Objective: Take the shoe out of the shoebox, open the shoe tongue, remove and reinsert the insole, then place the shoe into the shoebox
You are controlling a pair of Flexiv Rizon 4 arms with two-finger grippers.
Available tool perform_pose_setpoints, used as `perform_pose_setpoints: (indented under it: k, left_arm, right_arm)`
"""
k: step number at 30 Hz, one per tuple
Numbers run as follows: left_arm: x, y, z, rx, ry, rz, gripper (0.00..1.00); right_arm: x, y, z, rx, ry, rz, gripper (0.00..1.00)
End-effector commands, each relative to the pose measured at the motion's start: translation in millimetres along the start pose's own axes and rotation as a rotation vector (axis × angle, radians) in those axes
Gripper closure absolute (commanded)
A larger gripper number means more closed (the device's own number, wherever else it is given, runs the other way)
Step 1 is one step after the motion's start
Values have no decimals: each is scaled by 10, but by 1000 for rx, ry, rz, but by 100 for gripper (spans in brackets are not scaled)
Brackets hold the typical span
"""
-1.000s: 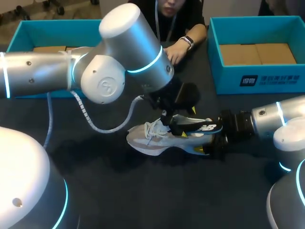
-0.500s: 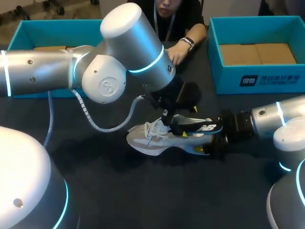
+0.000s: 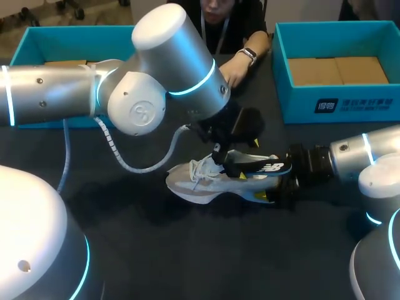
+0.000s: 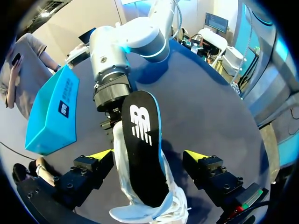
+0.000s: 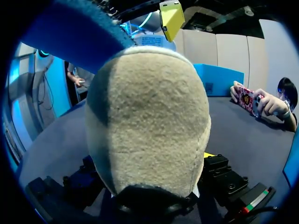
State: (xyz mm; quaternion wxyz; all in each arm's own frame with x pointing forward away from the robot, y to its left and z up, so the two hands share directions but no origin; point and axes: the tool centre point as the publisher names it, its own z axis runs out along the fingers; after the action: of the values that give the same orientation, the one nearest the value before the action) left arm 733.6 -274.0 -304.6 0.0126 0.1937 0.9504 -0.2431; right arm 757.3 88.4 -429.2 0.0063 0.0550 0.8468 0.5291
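Note:
A grey and white shoe [image 3: 206,184] stands upright on the dark table [image 3: 156,250], toe to the left. Its black insole [image 3: 259,166] sticks up out of the opening toward the heel. My left gripper [image 3: 226,159] hangs over the shoe's middle. In the left wrist view it [image 4: 148,155] is open, its yellow fingertips [image 4: 100,154] wide on both sides of the insole [image 4: 142,140] without touching it. My right gripper [image 3: 275,187] is at the heel. The beige heel [image 5: 149,121] sits between its fingers, which press it from both sides.
A teal shoebox [image 3: 337,62] stands at the back right and another teal box [image 3: 37,47] at the back left. A person's hand [image 3: 234,67] rests at the table's far edge, behind the shoe.
My left arm has shifted very slightly. The shoe, the insole and my right arm stay where they were.

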Motion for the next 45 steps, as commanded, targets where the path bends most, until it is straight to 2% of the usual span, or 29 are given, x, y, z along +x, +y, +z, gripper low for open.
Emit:
perform_pose_setpoints:
  k: [1, 11, 20, 25, 27, 30, 32, 34, 39, 45]
  left_arm:
    - [51, -18, 59, 12, -88, 9, 0]
    - [178, -159, 163, 20, -136, 2, 0]
    - [170, -175, 263, 5, -236, 3, 0]
    - [97, -138, 327, -14, -304, -3, 0]
    - [57, -125, 341, -14, -312, -16, 8]
    - [23, -105, 363, -8, -336, -33, 14]
    - [6, -97, 375, -8, -334, -37, 25]
    - [2, -90, 370, -5, -339, -43, 30]
    - [-51, -29, 392, -4, -345, -55, 35]
    - [-99, 9, 460, -2, -364, -58, 35]
  right_arm:
    - [-29, -31, 64, 4, -1, 0, 100]
    - [-29, -31, 64, 4, -1, 0, 100]
    - [-29, -31, 64, 4, -1, 0, 100]
    - [-29, -31, 64, 4, -1, 0, 100]
    - [-29, -31, 64, 4, -1, 0, 100]
    - [-29, -31, 64, 4, -1, 0, 100]
    - [-29, -31, 64, 4, -1, 0, 100]
    - [-29, -31, 64, 4, -1, 0, 100]
    - [-29, -31, 64, 4, -1, 0, 100]
    - [-29, -31, 64, 4, -1, 0, 100]
